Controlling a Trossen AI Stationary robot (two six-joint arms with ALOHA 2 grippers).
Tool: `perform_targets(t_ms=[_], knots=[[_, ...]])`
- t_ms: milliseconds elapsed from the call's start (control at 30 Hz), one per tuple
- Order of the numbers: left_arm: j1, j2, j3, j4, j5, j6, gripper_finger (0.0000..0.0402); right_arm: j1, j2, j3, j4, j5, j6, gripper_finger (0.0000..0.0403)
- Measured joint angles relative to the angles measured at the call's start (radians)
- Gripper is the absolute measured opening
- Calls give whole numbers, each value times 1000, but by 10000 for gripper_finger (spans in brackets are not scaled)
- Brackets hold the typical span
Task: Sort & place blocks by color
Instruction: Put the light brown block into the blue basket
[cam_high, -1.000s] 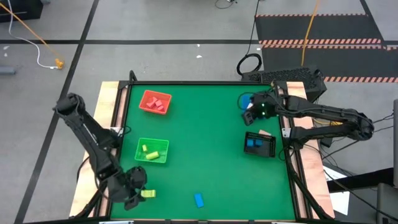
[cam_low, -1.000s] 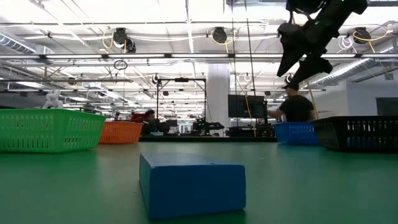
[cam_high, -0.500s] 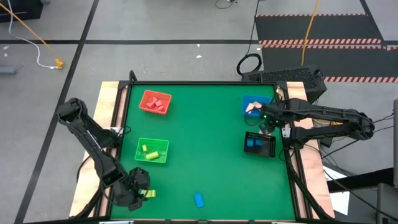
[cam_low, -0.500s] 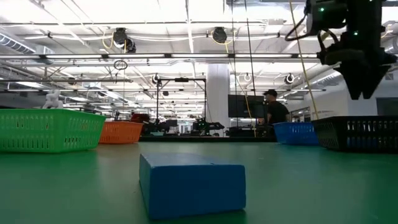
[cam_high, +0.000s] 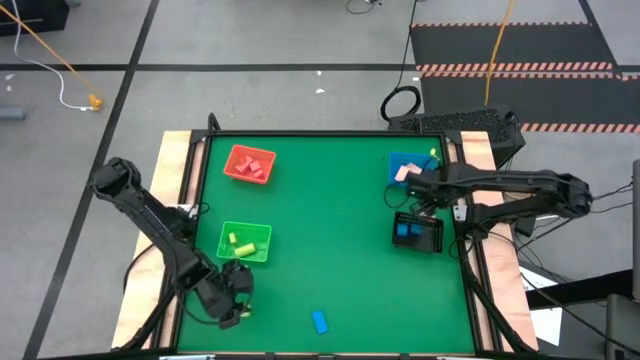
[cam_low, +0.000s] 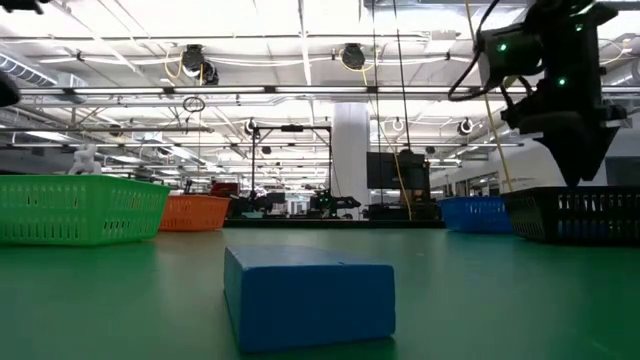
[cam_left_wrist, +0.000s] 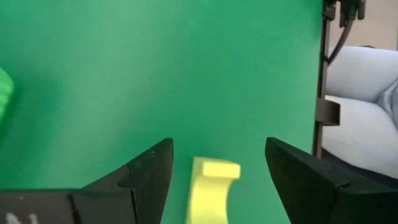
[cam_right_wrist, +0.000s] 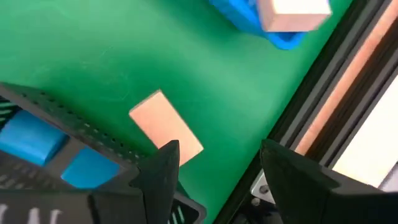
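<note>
Yellow block (cam_left_wrist: 210, 190) lies on the green surface (cam_high: 330, 220) near its front left corner, between the spread fingers of the left claw (cam_left_wrist: 214, 180), its long axis along them and its near end cut off. The right claw (cam_right_wrist: 214, 168), also wide, hovers above a tan block (cam_right_wrist: 165, 128) lying slantwise beside the black basket (cam_high: 417, 232). A blue block (cam_high: 319, 321) lies alone.

Your right gripper (cam_high: 424, 203) swung off the blue tray (cam_high: 403, 163) toward the black mesh basket (cam_high: 430, 240), ending up over a tan block (cam_right_wrist: 165, 128) beside it. Left gripper (cam_high: 237, 303) slid inward along the near edge, fingers spread around the yellow block (cam_left_wrist: 210, 189). The person in the low view walked off.
</note>
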Motion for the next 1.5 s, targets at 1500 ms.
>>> perform_targets(t_ms=[1500], knots=[[278,-1,0,-10,38,550,255,-29,277,-47,155,-131,-200,215]])
